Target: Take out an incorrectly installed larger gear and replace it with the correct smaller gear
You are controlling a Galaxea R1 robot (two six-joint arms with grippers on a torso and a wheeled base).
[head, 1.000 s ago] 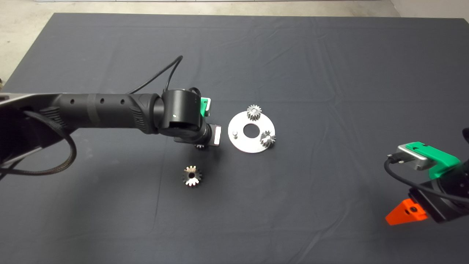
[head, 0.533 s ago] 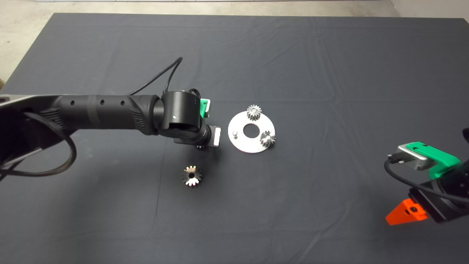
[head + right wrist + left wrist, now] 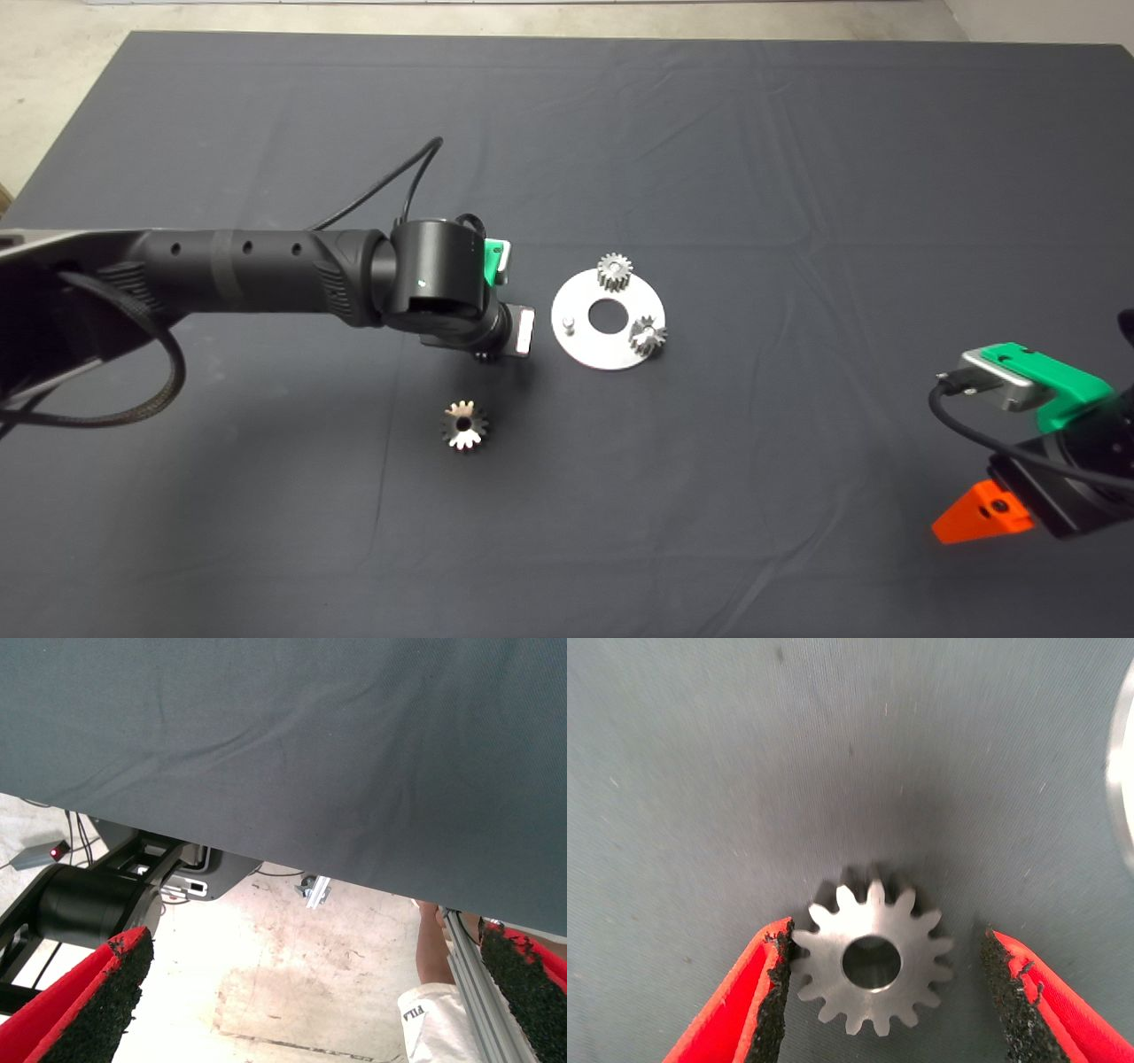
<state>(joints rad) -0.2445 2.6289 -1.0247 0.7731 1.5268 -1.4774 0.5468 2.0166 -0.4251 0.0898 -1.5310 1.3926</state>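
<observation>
The smaller gear (image 3: 873, 961) lies flat on the mat between the spread fingers of my left gripper (image 3: 886, 935). One pad (image 3: 776, 979) sits right at its teeth; the other pad (image 3: 1010, 992) is a gap away. From above, the left wrist (image 3: 441, 282) hides this gear except a sliver (image 3: 483, 356). The larger gear (image 3: 463, 425) rests loose on the mat, nearer the front. The round silver plate (image 3: 585, 350) carries two small gears (image 3: 615, 270) (image 3: 648, 337) and a bare pin (image 3: 570, 325). My right gripper (image 3: 979, 518) is parked at the lower right, open.
The plate's edge (image 3: 1123, 788) lies close beside the left gripper. The right wrist view shows the mat's edge (image 3: 292, 864), the floor beyond it, a metal frame (image 3: 469, 983) and a person's leg (image 3: 432, 957).
The left wrist has shifted very slightly over the smaller gear. The gears, the plate and the right arm have not moved.
</observation>
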